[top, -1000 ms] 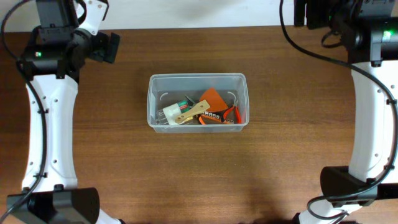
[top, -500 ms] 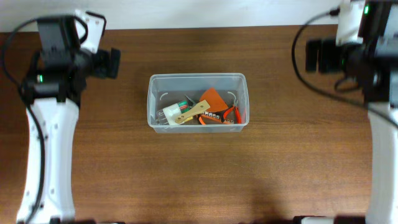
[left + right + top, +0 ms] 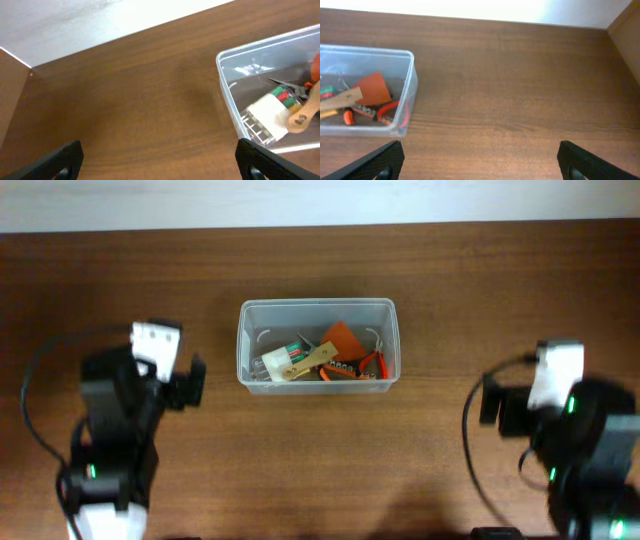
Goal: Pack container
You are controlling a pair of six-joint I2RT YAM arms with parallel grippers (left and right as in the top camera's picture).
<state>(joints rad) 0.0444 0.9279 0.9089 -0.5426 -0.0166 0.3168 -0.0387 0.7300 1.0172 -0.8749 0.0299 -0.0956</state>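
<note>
Tub [image 3: 318,308] sits in the middle of the table [image 3: 320,465], long side running left to right. Your left claw [image 3: 157,152] is nearer than your right claw [image 3: 480,152]. Both are spread wide, holding nothing.
</note>
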